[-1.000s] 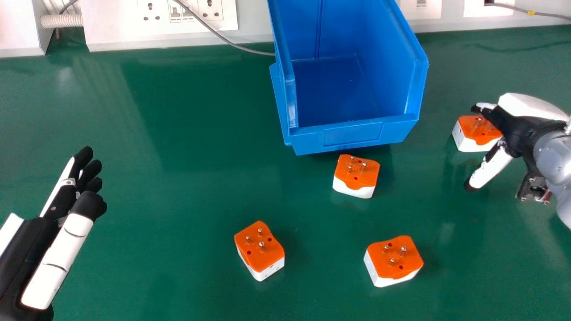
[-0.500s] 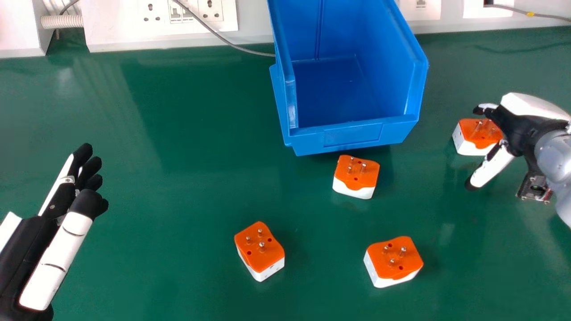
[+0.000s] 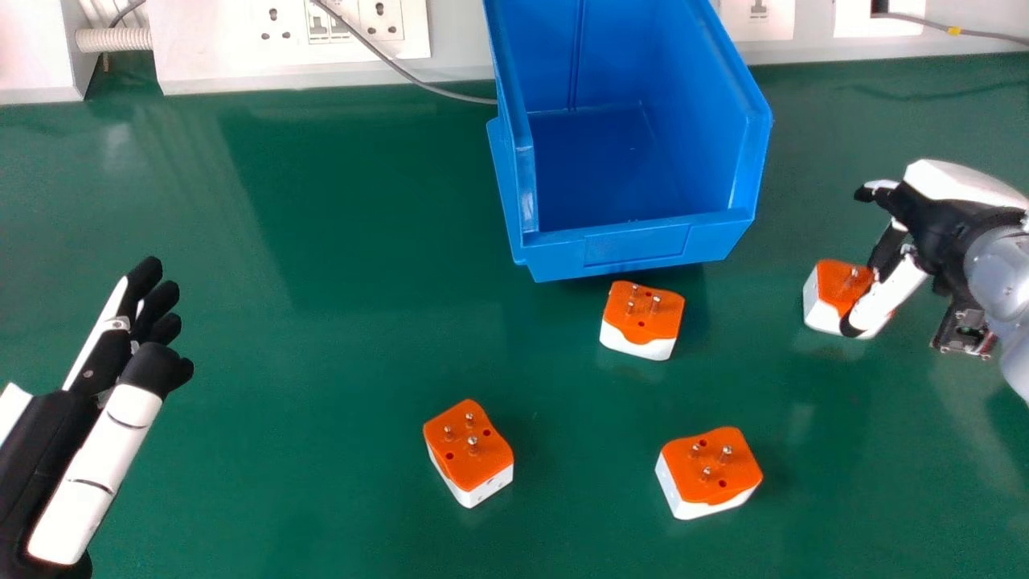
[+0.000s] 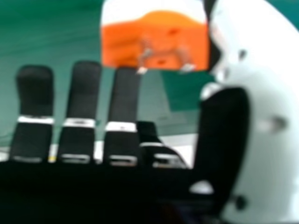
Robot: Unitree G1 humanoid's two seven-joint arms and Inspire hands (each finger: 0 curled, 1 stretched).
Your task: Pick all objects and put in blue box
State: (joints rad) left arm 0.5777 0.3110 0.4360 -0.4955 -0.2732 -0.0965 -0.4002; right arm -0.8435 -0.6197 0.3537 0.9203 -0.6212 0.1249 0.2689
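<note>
My right hand (image 3: 947, 215) is spread against the boxy orange-and-white plastic plug (image 3: 834, 286); probably light and stiff, best pinched sideways.

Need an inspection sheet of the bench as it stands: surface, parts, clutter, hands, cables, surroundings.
Surface: glossy green tabletop, light reflections.
Box: blue box upright, open side facing the robot; no adapter visible inside.
Parts: four orange-and-white adapters, all outside the box: front adapter just before it, middle adapter, near-right adapter, far-right adapter.
Clutter: nothing seen.
Left hand: open, over the table's left side.
Right hand: at the far-right adapter, thumb partly across it; grip not certain.
Cables: grey cable reaches the box's left side; second cable upper right.
Surroundings: white socket panel behind, ribbed hose upper left.
</note>
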